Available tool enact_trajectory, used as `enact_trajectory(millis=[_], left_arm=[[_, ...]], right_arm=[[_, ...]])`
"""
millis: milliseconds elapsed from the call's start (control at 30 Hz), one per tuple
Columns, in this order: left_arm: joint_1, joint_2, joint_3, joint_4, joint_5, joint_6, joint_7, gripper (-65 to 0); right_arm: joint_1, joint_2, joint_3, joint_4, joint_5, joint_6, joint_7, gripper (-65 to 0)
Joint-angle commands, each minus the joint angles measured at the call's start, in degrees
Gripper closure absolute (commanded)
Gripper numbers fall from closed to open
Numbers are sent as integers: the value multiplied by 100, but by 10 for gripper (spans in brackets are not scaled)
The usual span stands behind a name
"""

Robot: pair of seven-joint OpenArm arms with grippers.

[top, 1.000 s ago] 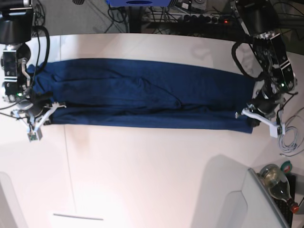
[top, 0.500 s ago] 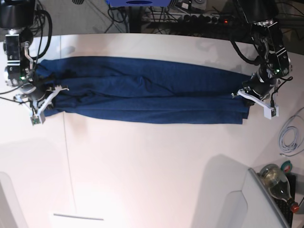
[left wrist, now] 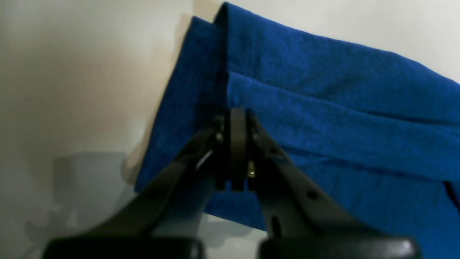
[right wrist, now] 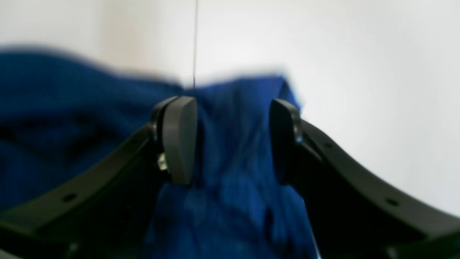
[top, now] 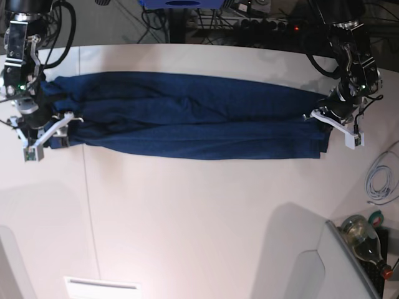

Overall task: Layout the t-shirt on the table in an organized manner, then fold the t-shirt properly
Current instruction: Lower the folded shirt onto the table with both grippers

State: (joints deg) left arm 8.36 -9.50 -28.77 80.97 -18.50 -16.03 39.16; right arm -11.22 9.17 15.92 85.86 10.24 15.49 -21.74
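The plain dark navy blue cloth t-shirt (top: 187,124) lies stretched into a long, narrow, creased band across the far half of the large smooth white tabletop (top: 206,230), each end at one of the two black arms. The left gripper (left wrist: 233,118) reaches down from the far edge of the table onto the band's end, its forearm roughly upright in the base view and its black fingers (top: 340,128) over the cloth's corner; in the wrist view its jaws are pressed together on a fold of the blue fabric, which spreads away ahead of and beside the fingertips in layered pleats (the cloth's free edge runs just beyond the tips, with bare table past it). The right gripper (right wrist: 230,140) comes down the same way at the opposite end, wrist bent so the fingers (top: 43,134) point toward the near side of the table. Its jaws stand spread apart, with a ridge of the t-shirt lying in the gap between the two dark pads (right wrist: 179,138); the view is blurred, so whether either pad touches the fabric I cannot tell. A thin dark seam line (right wrist: 195,43) runs across the table straight ahead of this gripper.
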Motion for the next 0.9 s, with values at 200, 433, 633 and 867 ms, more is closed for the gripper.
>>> enact_trajectory(millis=[200, 433, 633, 867], left_arm=[[4, -57, -19, 92, -36, -1, -105, 0], [4, -66, -19, 75, -36, -1, -105, 0], [12, -66, -19, 75, -36, -1, -105, 0], [12, -66, -19, 75, -36, -1, -105, 0]], right_arm=[[1127, 125, 3, -1145, 9, 29, -468, 0], [1487, 318, 38, -2191, 0, -6, -451, -6], [1487, 406, 47, -2551, 0, -691, 33, -6], [1452, 389, 47, -2402, 18, -1131, 147, -6]])
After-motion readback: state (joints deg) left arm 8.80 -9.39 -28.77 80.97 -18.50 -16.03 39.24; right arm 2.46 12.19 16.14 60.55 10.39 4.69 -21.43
